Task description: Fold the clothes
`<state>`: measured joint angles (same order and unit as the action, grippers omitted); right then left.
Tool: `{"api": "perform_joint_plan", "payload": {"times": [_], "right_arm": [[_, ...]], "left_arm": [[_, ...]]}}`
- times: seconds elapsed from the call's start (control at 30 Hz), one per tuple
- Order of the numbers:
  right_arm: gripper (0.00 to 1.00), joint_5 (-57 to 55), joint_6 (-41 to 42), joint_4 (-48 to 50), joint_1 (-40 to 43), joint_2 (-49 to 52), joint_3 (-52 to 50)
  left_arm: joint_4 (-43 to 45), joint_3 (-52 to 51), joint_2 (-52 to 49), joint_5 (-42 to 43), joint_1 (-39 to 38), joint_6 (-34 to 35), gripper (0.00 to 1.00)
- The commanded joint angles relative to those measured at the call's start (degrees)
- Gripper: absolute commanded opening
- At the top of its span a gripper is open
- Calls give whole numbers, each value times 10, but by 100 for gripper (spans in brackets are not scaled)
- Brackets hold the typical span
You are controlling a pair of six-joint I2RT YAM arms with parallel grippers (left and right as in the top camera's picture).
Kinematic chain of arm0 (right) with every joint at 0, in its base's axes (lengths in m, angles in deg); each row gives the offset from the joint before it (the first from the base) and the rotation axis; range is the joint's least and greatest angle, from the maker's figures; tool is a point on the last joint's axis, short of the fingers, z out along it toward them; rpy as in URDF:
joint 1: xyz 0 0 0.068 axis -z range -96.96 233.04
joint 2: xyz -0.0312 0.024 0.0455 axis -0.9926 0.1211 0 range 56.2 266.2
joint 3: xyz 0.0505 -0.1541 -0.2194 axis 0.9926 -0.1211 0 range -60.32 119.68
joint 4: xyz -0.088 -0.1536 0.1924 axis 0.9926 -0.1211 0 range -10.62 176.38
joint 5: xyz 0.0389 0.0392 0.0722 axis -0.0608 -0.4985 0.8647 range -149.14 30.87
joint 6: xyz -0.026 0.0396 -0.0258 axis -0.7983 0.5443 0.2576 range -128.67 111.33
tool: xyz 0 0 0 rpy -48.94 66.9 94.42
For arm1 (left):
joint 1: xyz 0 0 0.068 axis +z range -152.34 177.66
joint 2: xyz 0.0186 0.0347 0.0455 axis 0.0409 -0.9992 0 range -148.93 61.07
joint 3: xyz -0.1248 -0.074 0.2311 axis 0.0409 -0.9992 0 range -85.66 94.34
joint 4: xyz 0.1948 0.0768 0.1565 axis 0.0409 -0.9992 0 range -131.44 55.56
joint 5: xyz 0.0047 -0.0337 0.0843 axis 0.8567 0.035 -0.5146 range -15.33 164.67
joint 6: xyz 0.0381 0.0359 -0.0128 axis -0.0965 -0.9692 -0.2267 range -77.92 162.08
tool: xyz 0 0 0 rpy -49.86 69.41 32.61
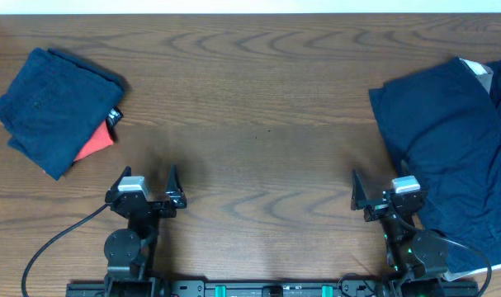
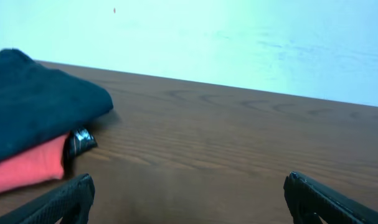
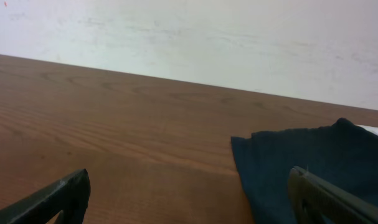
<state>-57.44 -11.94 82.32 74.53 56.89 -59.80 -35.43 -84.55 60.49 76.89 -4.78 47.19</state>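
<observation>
On the left end of the wooden tabletop [image 1: 258, 91], we see a folded navy garment [image 1: 52, 107] lying on top of a red garment [image 1: 96, 145], whose corner pokes out from under its near edge. The left end effector [image 1: 148, 178] sits nearer the robot and to the right of this stack, apart from it, with its fingers spread wide and nothing between them. From the left wrist view the same end effector [image 2: 189, 199] faces bare wood, and the folded navy garment [image 2: 33, 106] lies ahead and off to the left, with the red garment [image 2: 23, 171] beneath it and a small glossy black tag [image 2: 81, 142] at the stack's edge.

At the right end we find a loose navy garment [image 1: 448, 148], rumpled and unfolded, with a pale label [image 1: 481, 74] at its far side. The right end effector [image 1: 385, 183] stands at the cloth's near left edge, likewise spread and empty. In the right wrist view it [image 3: 189, 196] faces mostly wood, while the loose navy garment [image 3: 301, 155] lies ahead on the right, under the line of the right-hand finger; we cannot tell if they touch.
</observation>
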Motion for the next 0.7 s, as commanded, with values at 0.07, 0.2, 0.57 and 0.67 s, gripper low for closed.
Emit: {"api": "perform_joint_plan", "payload": {"times": [0.07, 0.2, 0.57, 0.67], "right_arm": [[99, -2, -7, -1, -5, -4, -2], [99, -2, -7, -1, -5, -4, -2], [99, -2, -7, -1, -5, -4, -2], [99, -2, -7, -1, -5, -4, -2]], "left_arm": [[-21, -9, 5, 2, 18, -40, 98], [-29, -9, 5, 3, 18, -31, 98], [-28, -9, 3, 2, 18, -31, 98], [-28, -9, 3, 3, 18, -31, 98]]}}
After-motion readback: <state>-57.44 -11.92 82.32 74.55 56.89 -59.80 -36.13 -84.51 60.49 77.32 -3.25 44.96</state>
